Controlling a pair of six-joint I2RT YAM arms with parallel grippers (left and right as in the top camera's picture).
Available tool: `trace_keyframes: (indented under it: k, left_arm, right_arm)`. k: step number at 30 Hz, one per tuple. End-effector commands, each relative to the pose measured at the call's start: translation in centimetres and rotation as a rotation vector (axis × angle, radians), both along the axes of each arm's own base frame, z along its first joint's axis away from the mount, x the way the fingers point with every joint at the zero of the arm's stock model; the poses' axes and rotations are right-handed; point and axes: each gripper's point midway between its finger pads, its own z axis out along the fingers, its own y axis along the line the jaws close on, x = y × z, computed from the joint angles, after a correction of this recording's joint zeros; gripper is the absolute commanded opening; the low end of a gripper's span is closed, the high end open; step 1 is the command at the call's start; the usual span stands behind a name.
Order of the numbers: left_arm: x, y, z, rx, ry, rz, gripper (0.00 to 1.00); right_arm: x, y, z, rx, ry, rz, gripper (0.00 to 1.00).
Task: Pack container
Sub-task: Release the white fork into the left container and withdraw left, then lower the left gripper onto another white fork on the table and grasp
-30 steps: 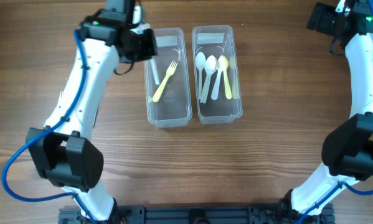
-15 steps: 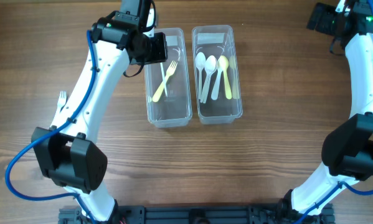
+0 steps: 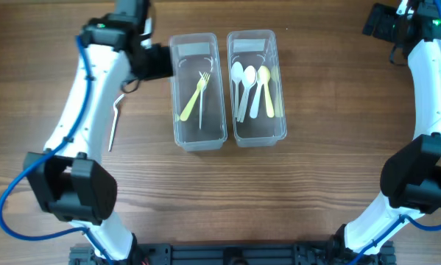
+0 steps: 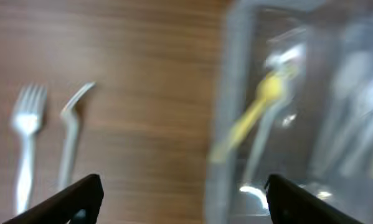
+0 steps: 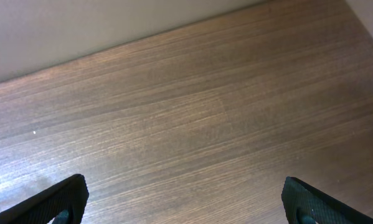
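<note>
Two clear containers stand side by side. The left container (image 3: pixel 199 141) holds a yellow fork (image 3: pixel 193 94) and a pale clear fork (image 3: pixel 201 103). The right container (image 3: pixel 258 138) holds several spoons (image 3: pixel 250 81), white and yellow. My left gripper (image 3: pixel 161 62) hangs open and empty just off the left container's left wall. In the blurred left wrist view its gripper (image 4: pixel 186 202) straddles that container wall (image 4: pixel 226 124), with two loose forks (image 4: pixel 25 143) (image 4: pixel 71 137) on the wood to the left. One bent fork (image 3: pixel 115 118) shows in the overhead view. My right gripper (image 3: pixel 382 20) (image 5: pixel 186 202) is open over bare wood.
The left arm (image 3: pixel 80 110) crosses the table's left side and covers part of the wood beside the bent fork. The right arm (image 3: pixel 430 81) runs along the right edge. A pale wall strip (image 5: pixel 80 25) borders the table at the back.
The left gripper opened above the left container, and a clear fork now lies inside beside the yellow one. It then swung left off the container. The right arm stayed still.
</note>
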Motion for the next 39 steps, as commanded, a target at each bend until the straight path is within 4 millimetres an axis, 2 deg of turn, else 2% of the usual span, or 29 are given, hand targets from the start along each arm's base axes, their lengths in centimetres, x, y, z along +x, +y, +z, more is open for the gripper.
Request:
trace_keyframes:
  k: [1, 4, 9, 12, 18, 22, 29, 34, 39]
  left_arm:
    - [-0.7, 4.6, 0.1, 0.069, 0.033, 0.064, 0.85]
    - [-1.4, 6.1, -0.3, 0.082, 0.069, 0.054, 0.76]
    - [-2.2, 7.0, -1.8, 0.091, 0.112, 0.026, 0.73]
    - [-2.7, 7.0, -3.6, 0.098, 0.141, 0.003, 0.70]
    - [-3.2, 8.3, -7.4, 0.134, 0.163, 0.014, 0.62]
    - [-3.4, 9.3, -8.7, 0.132, 0.174, 0.040, 0.47]
    - [-2.6, 11.0, -9.8, 0.131, 0.124, 0.084, 0.46]
    - [-2.0, 10.6, -11.1, 0.122, 0.094, 0.014, 0.46]
    - [-2.7, 10.6, -12.8, 0.122, 0.126, 0.003, 0.46]
  right_arm:
    - [0.0, 0.1, 0.9, -0.013, -0.017, 0.000, 1.00]
    - [0.0, 0.1, 0.9, -0.013, -0.017, 0.000, 1.00]
    - [0.0, 0.1, 0.9, -0.013, -0.017, 0.000, 1.00]
    - [0.0, 0.1, 0.9, -0.013, -0.017, 0.000, 1.00]
    - [0.0, 0.1, 0.9, -0.013, -0.017, 0.000, 1.00]
    - [0.0, 0.1, 0.9, -0.013, -0.017, -0.001, 1.00]
    - [0.0, 0.1, 0.9, -0.013, -0.017, 0.000, 1.00]
    - [0.0, 0.1, 0.9, -0.013, -0.017, 0.000, 1.00]
    - [0.0, 0.1, 0.9, -0.013, -0.017, 0.000, 1.00]
